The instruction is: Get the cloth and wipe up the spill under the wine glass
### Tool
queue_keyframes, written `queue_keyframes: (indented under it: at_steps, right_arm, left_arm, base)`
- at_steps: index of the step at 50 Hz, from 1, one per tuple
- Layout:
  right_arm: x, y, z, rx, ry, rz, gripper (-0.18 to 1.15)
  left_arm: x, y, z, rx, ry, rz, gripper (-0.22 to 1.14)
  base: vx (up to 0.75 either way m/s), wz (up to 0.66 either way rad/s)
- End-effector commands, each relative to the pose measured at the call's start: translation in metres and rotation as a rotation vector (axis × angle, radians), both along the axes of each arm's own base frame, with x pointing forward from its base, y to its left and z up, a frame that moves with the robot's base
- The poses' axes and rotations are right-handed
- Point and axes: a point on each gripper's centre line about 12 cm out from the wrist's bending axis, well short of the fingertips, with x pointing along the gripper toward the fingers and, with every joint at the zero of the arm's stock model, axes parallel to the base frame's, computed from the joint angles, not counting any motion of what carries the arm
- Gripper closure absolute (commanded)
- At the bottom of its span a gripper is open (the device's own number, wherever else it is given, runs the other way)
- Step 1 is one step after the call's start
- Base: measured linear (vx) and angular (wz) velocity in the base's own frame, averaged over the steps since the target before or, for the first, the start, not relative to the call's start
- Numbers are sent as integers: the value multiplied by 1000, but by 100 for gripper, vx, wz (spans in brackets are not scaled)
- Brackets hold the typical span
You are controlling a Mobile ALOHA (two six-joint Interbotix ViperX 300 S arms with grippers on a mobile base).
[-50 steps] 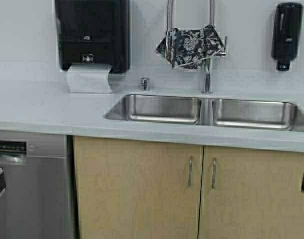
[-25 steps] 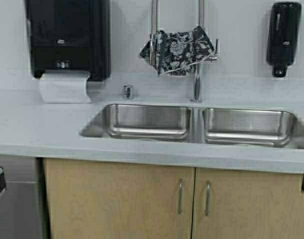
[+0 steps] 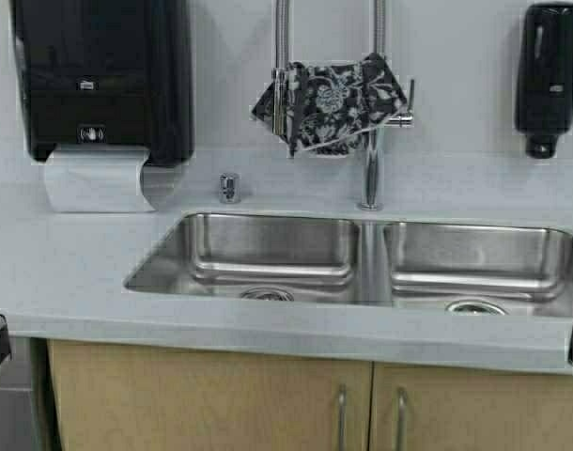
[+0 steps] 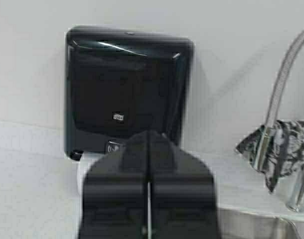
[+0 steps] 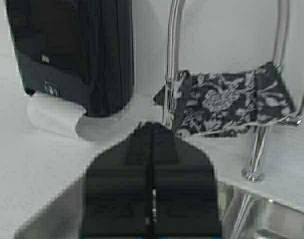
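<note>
The cloth (image 3: 335,101), dark with a white floral pattern, hangs over the tall steel faucet (image 3: 369,178) behind the double sink. It also shows in the right wrist view (image 5: 231,102) and at the edge of the left wrist view (image 4: 284,149). The wine glass is out of view. My left gripper (image 4: 148,137) is shut and empty, held low in front of the counter and pointing at the black paper towel dispenser. My right gripper (image 5: 152,127) is shut and empty, held low and pointing toward the cloth. In the high view only bits of the arms show at the bottom corners.
A black paper towel dispenser (image 3: 103,80) with white paper hanging out is on the wall at left. A black soap dispenser (image 3: 548,75) is on the wall at right. A double steel sink (image 3: 362,258) sits in the grey counter (image 3: 61,272). Wooden cabinet doors (image 3: 211,404) are below.
The robot has driven forward and to the right: the sink, faucet and cloth look bigger and the dishwasher has almost left the view. Both grippers stay parked.
</note>
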Motion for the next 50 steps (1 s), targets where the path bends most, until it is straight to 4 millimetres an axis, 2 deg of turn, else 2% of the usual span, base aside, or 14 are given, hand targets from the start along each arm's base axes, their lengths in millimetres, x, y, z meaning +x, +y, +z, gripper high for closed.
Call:
queue_keyframes:
  at_steps: [1,14,21,33,44,50]
  right_arm:
    - [19,8,-20,-2,21,7,91]
    - [43,24,-81,7,48,38,90]
    - [50,30,-112,11,63,52,82]
    - [53,32,-153,12,100,59,52]
    - [61,35,-179,-2,147,57,15]
    - [68,38,-190,-4,159,58,2]
  left_arm:
    - [2,0,3,-1,-2,0,89]
    - [5,0,4,3,8,0,89]
    - [5,0,4,1,8,0,89]
    - [1,0,5,2,-12,0,89]
    - [0,0,4,-1,-15,0,89]
    - [0,0,4,2,-15,0,89]
  base:
    - [22,5]
    - [22,7]
    - [20,11]
    - [19,8]
    - [17,5]
    - [15,3]
